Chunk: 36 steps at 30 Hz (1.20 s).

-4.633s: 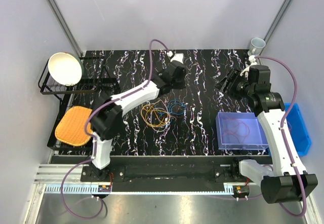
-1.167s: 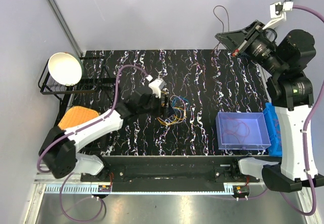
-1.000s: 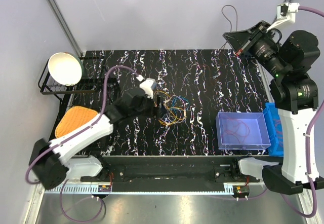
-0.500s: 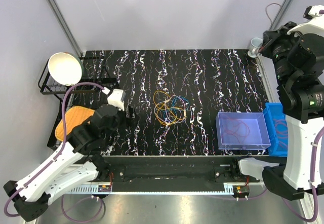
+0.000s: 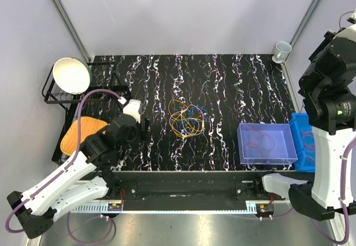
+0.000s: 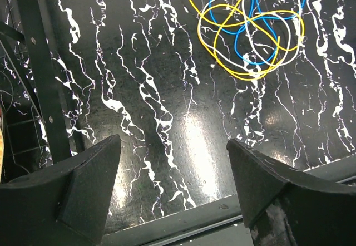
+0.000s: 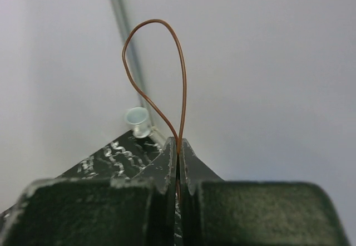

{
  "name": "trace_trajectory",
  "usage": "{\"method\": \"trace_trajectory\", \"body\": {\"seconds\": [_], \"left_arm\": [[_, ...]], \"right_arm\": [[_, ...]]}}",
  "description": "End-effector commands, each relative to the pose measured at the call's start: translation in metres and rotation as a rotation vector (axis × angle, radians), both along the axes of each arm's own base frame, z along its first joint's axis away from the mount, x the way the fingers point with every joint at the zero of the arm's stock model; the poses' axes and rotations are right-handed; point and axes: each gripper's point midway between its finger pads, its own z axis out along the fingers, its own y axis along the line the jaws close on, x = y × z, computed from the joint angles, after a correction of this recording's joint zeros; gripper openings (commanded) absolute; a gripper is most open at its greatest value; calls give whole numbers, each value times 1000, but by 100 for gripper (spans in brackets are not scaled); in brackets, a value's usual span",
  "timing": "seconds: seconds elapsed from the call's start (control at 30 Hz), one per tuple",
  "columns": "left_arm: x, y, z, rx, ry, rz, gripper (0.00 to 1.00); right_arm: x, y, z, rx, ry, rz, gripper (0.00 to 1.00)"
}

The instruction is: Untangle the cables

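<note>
The cables (image 6: 248,32) lie on the table (image 6: 167,90), ahead-right of the left gripper (image 6: 173,162). A rack (image 6: 41,79) stands left of it.

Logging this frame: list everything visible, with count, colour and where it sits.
cables: one tangled bunch, orange, yellow and blue, middle of the table
brown wire: one loop, brown, held up in the air
reddish wire: one loop, reddish, inside the clear box
clear box: one, bluish see-through, near right
blue bin: one, blue, right of the clear box, partly hidden by the right arm
cup: one, pale, far right corner
bowl: one, white, tilted on the rack
rack: one, black wire, far left
woven mat: one, orange, left edge
left gripper: open, over bare table beside the bunch
right gripper: shut on the brown wire
</note>
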Motion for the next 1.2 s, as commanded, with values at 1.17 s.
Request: {"method": "trace_trajectory", "body": {"seconds": [1.17], "left_arm": [[-6,-9,11,16,-63,-34,81]], "right_arm": [[-1,-155,-232,313,268,-486,0]]}}
